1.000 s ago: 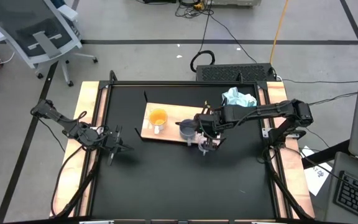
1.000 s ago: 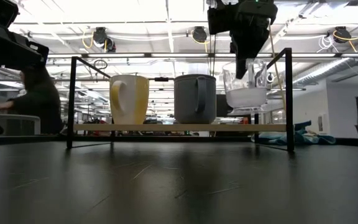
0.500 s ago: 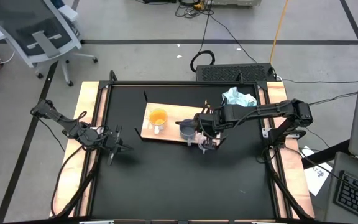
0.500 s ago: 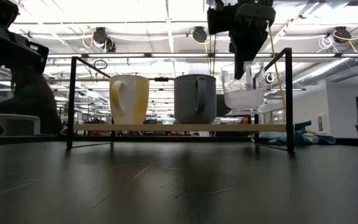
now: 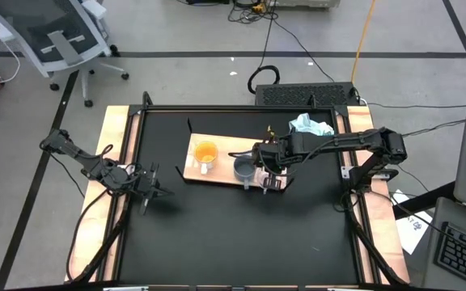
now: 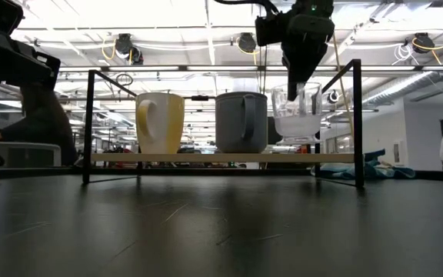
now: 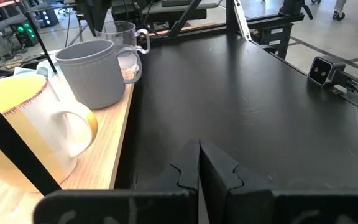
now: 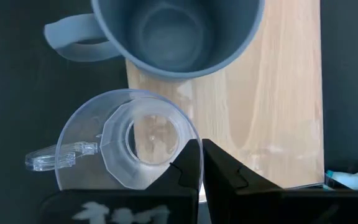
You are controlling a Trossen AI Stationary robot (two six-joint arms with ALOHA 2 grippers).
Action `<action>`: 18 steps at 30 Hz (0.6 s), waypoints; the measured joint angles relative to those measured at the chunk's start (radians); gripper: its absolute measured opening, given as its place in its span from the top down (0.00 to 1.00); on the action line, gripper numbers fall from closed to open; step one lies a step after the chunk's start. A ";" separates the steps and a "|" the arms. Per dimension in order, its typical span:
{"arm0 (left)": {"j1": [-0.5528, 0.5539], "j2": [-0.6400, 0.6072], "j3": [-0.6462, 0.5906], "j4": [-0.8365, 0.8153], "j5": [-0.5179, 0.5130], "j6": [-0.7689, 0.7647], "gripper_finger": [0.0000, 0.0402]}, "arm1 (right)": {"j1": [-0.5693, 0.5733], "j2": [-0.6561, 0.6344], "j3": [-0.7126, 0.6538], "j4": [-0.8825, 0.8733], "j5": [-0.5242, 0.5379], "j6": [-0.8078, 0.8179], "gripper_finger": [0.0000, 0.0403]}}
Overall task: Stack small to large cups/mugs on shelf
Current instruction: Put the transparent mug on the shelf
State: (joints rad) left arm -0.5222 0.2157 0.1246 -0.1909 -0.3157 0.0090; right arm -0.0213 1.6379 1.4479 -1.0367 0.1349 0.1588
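On the light-wood shelf (image 5: 221, 171) stand an orange mug (image 5: 205, 152) with a white handle and, to its right, a blue-grey mug (image 5: 243, 168). Both rest upright on their bases (image 6: 160, 123) (image 6: 241, 121). My right gripper (image 5: 267, 170) is shut on a clear glass cup (image 6: 297, 115), which hangs right of the blue-grey mug, over the shelf's near right corner. My left gripper (image 5: 156, 187) waits shut near the table's left edge; its fingers (image 7: 199, 165) hold nothing. My right gripper pinches the glass cup's wall at its rim (image 8: 190, 138), on the side opposite the handle (image 8: 48, 158). One finger (image 8: 188, 165) stands inside the cup and the other (image 8: 225, 171) outside. The fingers point steeply down from above. The cup hangs upright, its base (image 6: 297, 138) clear of the shelf.
A light-blue cloth (image 5: 310, 127) lies at the far right of the table. Black frame posts (image 6: 88, 127) (image 6: 358, 123) stand at the shelf's ends. A person (image 6: 44, 123) shows beyond the table. Bare black tabletop (image 5: 233, 234) stretches along the near side.
My right gripper has edged a little toward the blue-grey mug with the glass cup, which stays upright and clear of the shelf.
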 joint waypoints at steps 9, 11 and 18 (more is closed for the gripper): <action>0.000 0.000 0.000 -0.002 0.000 -0.010 0.98 | -0.027 -0.076 -0.033 0.042 0.003 -0.015 1.00; 0.000 0.000 0.000 -0.009 0.001 -0.010 0.98 | -0.027 -0.124 -0.080 0.082 0.003 -0.018 1.00; 0.000 0.000 0.000 0.008 0.000 0.003 0.98 | -0.046 -0.286 -0.239 0.127 -0.001 0.021 1.00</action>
State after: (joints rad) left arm -0.5222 0.2158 0.1242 -0.1824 -0.3153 0.0119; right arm -0.0670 1.3514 1.2092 -0.9097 0.1336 0.1793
